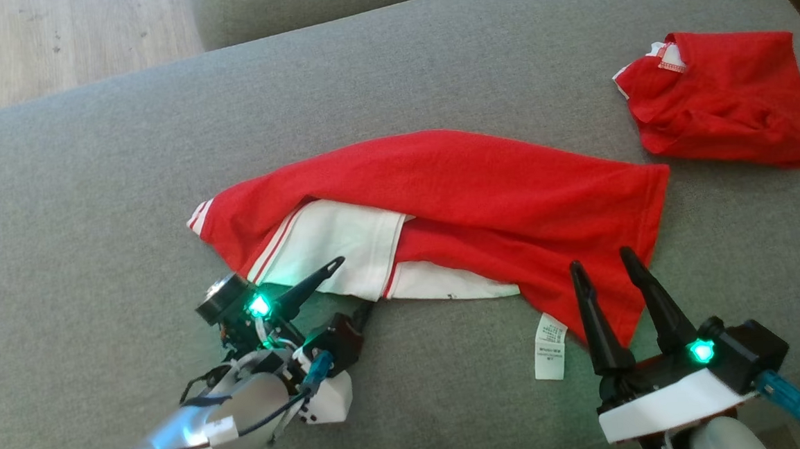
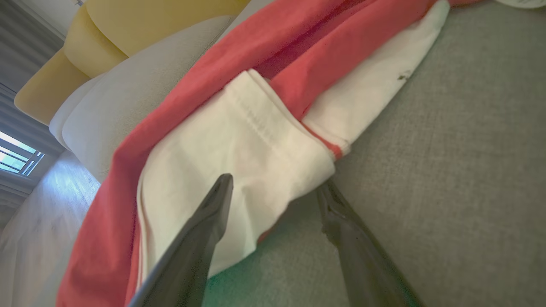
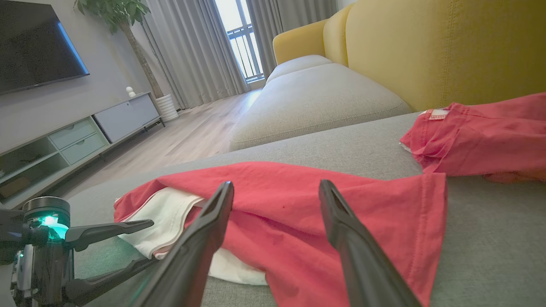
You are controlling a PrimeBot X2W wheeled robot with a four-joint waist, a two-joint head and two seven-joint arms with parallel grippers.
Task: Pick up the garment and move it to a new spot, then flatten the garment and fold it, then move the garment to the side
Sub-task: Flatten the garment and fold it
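Garment (image 1: pixel 454 193) lies rumpled on the sofa (image 1: pixel 93 201). My left pincer (image 1: pixel 353 286), fingers apart, straddles the white sleeve (image 2: pixel 239 145). My right pincer (image 1: pixel 601 259) gapes at the red hem (image 1: pixel 627 308). Best to bite deep, closing both together.

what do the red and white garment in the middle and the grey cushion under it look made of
The red and white garment: soft matte knit, likely cotton jersey; it drapes in loose folds, with stitched hems. The grey cushion: matte woven upholstery, going by the fine heathered weave in the left wrist view.
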